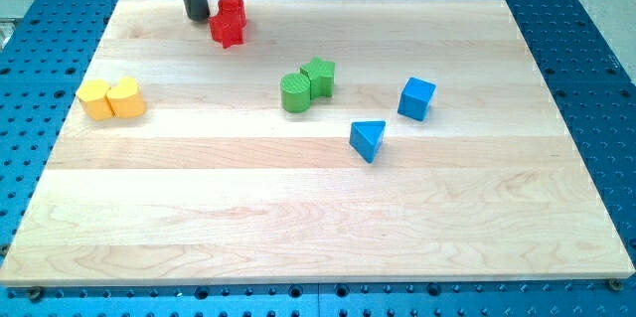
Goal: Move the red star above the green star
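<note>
Star-shaped red block, the red star (227, 30), lies near the wooden board's (298, 218) top edge, touching a red cylinder (233, 8) behind it. My tip (197, 16) holds nothing, just left of both. The green star (319, 77) sits well apart, rightward.

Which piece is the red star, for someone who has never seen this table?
Find the wooden board and look along its top edge, left of centre. Two red blocks touch there; the red star is the lower, pointed one, just right of my tip.
</note>
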Controlling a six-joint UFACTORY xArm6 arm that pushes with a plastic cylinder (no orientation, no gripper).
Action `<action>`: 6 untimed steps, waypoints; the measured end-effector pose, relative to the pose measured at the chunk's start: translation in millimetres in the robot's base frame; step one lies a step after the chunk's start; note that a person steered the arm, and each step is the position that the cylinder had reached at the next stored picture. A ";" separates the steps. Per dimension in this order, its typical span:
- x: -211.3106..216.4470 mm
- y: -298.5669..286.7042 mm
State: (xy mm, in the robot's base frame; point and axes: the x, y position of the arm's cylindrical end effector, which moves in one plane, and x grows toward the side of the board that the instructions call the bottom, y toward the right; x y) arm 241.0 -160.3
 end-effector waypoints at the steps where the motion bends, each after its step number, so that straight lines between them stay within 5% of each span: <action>1: 34.7 30.1; 4: 48.7 115.6; 6: 66.3 83.1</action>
